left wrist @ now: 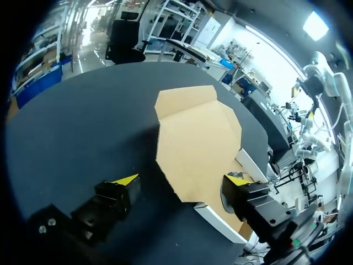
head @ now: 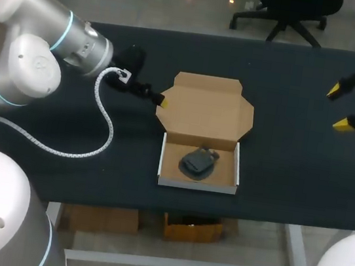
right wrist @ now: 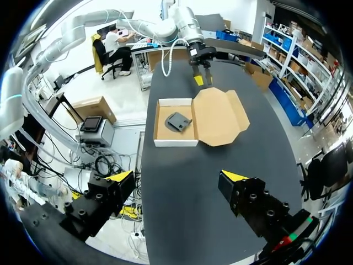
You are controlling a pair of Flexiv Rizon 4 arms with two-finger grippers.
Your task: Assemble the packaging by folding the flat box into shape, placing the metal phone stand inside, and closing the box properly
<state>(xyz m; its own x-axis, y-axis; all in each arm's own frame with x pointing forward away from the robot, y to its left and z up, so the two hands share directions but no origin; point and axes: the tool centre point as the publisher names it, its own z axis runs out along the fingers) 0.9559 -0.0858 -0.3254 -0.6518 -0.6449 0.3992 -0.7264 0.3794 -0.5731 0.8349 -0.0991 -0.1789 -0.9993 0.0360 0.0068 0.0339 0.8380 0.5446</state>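
The left pincer [left wrist: 182,179] stands wide, gripping nothing. Its yellow tips straddle the left-hand edge of the lid [left wrist: 196,143], low over the counter [left wrist: 83,132]. I cannot tell whether either finger touches the cardboard.

From this pincer the lid spreads away flat and open, brown side up. The tray [head: 196,185] lies beyond the lid's near edge, on the side towards the robot. The fold joining lid and tray runs side to side across the counter. The lid therefore has to swing over that line towards the robot to come down on the tray.

The left arm is by far the nearer. The right pincer [head: 340,108] hangs well off to the right above bare counter, also wide and empty, with the box far ahead of its fingers. My judgement is that the closing falls to the left arm, which would need to get under or pinch the lid's side edge.

The box [right wrist: 176,142] sits near the middle of the counter. Its tray is already formed, with white outer walls standing upright and a brown floor. The lid has clipped corners and a narrow tuck flap along its far edge. The phone stand [head: 198,162], dark and folded low, lies inside the tray near its centre, below the walls as far as I can see. Only the closing looks to be left.
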